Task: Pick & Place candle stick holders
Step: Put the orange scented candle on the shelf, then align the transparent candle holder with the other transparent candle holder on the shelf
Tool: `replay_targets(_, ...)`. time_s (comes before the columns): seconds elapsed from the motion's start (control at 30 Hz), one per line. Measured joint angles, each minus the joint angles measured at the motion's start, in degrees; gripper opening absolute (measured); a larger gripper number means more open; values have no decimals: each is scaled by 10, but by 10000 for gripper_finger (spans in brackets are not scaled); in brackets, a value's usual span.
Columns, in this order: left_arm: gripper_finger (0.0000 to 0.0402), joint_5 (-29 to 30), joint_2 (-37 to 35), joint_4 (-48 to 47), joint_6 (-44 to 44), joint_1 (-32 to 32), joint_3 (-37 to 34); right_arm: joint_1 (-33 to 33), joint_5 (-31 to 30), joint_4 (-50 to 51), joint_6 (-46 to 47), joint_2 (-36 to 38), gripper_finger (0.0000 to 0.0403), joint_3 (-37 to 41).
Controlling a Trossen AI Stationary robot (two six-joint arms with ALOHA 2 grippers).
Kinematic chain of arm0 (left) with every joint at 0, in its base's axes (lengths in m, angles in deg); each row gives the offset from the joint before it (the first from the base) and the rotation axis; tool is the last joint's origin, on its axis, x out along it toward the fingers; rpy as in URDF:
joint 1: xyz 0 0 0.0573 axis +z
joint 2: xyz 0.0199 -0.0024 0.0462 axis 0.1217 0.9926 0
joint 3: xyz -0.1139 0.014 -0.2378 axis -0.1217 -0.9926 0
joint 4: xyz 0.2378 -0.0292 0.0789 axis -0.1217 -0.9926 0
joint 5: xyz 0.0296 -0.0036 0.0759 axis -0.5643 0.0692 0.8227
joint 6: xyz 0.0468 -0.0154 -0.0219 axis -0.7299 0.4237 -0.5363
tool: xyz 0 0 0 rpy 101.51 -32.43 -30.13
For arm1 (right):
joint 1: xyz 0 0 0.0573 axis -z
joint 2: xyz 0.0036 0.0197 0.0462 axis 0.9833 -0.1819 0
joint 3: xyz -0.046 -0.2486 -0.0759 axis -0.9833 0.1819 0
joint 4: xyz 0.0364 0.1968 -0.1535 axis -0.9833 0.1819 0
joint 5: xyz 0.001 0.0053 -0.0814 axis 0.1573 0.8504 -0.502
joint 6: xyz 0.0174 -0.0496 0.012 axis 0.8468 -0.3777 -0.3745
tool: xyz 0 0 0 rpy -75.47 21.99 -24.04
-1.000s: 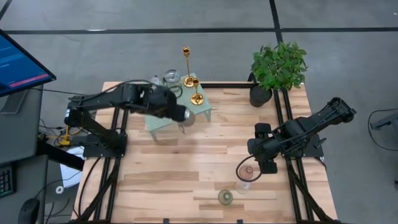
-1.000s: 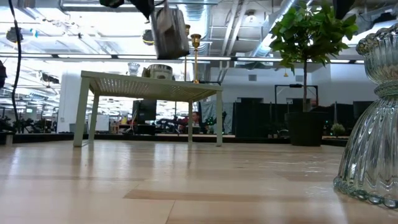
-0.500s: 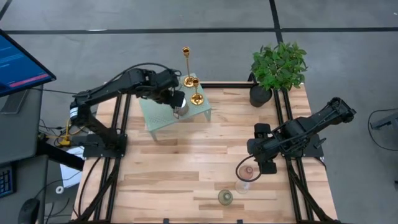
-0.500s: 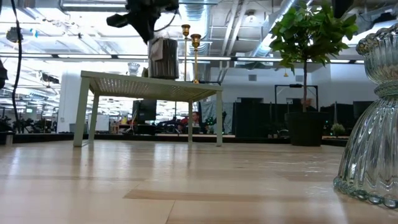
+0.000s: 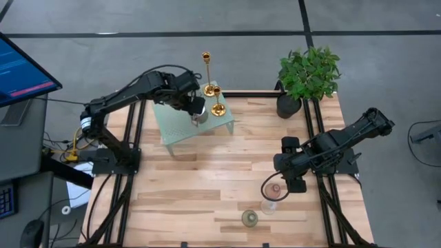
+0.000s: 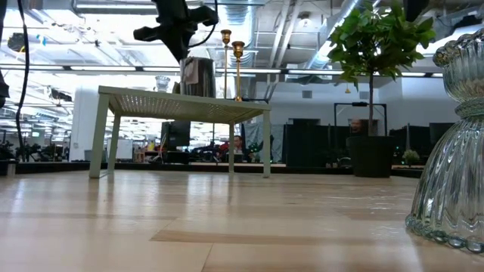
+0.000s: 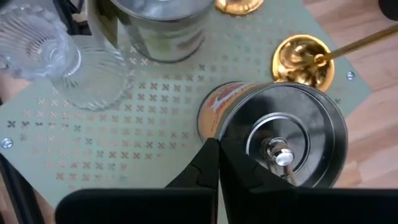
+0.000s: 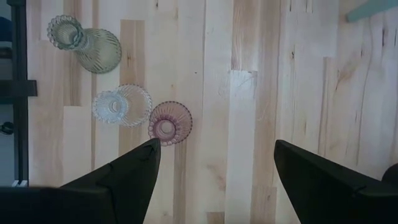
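— High view first: what do we see changed from half a second back?

— Little. Our left gripper (image 5: 195, 110) has stayed over the green rack (image 5: 172, 129) with the silver cup (image 5: 200, 117), edged a touch toward the far side. A full second ago it was off the rack's near edge with the cup carried higher; in the low view the cup (image 6: 197, 76) now sits down at the rack top (image 6: 181, 104).

— Is the claw closed on it?

— In the left wrist view its fingers (image 7: 208, 168) are pressed nearly together at the cup's rim (image 7: 280, 146), so we read it as gripping the wall of the silver cup. The short gold candlestick (image 7: 303, 57) stands just beside it, a second metal cup (image 7: 163, 28) and a clear glass holder (image 7: 46, 46) farther along the rack.

— And our right gripper?

— Our right gripper (image 8: 214, 163) hasn't moved: wide open, empty, hanging above the bare wood near the pink glass holder (image 8: 170, 122), clear one (image 8: 121, 106) and greenish one (image 8: 87, 45).

— Any writing?

— None we can read; an orange patch on the silver cup's side is illegible.
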Motion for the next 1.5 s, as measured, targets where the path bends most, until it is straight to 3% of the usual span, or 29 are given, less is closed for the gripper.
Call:
replay_targets(0.47,4,-22,3,6,-10,1,0,0,0,-1,0,0,304,0)
replay_targets(0.83,72,-6,3,23,-17,1,0,0,0,-1,1,0,304,0)
replay_targets(1.03,76,9,-2,36,-30,1,0,0,1,-1,1,0,304,0)
replay_targets(1.33,72,-35,-91,42,-33,-10,53,0,2,8,7,0,304,0)
replay_targets(1.5,69,-38,-167,62,-22,-49,75,-1,3,8,44,0,304,0)
